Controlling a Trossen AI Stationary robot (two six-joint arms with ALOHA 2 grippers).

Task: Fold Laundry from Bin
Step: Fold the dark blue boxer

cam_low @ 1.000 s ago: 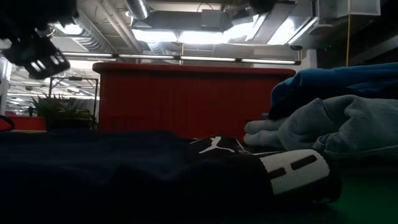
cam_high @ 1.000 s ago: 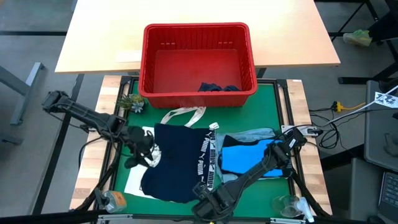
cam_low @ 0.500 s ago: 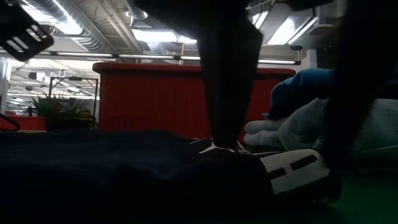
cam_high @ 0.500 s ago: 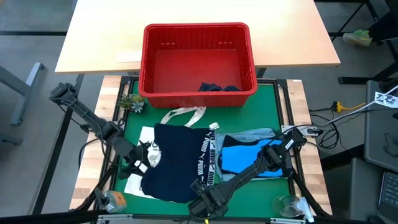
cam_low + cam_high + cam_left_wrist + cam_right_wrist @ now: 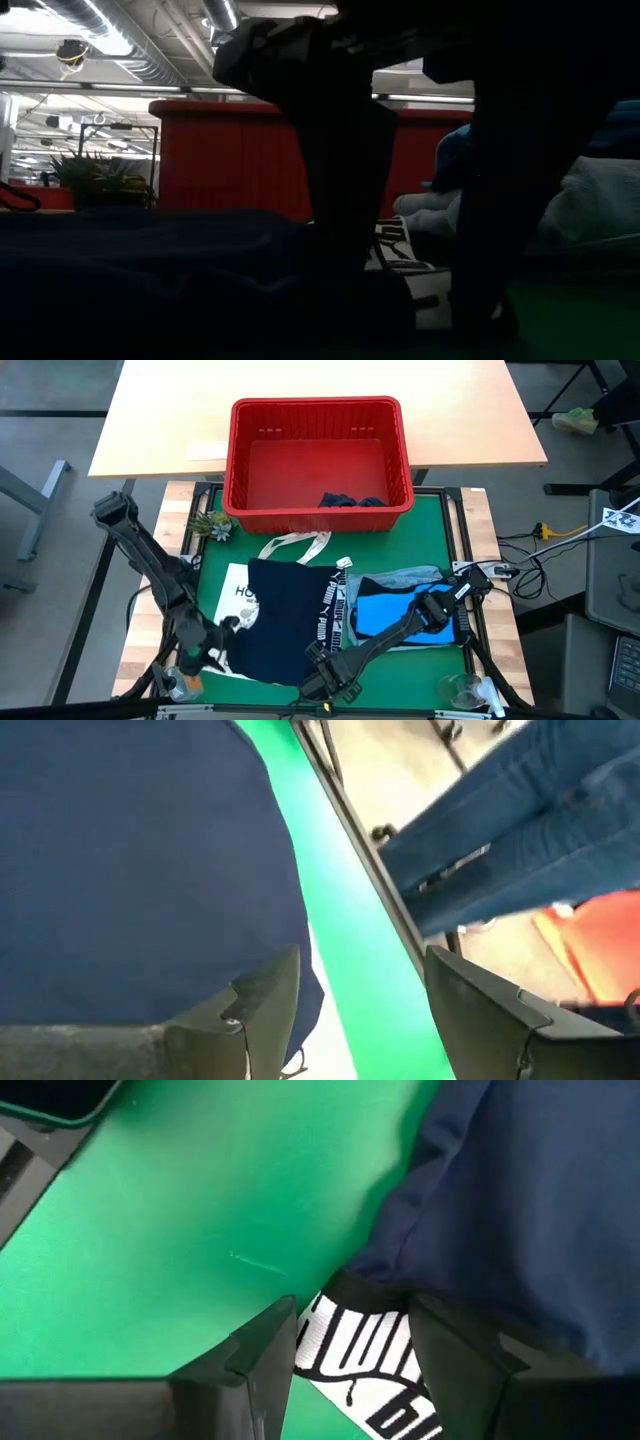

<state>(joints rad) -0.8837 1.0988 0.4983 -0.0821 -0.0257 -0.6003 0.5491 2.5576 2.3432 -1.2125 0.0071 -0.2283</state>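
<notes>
Left gripper (image 5: 205,645) retreated to near edge, fingers open; right gripper (image 5: 322,663) fingers open over soft navy garment (image 5: 285,625) waistband.

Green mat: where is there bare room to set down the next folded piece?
Bare green mat lies between the bin and the denim shirt. A thinner strip runs beside the plant. The middle is crowded by the navy garment and blue stack.

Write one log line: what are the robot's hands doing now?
left gripper: open, at navy garment near-left edge | right gripper: open, over its waistband | bin: behind
</notes>
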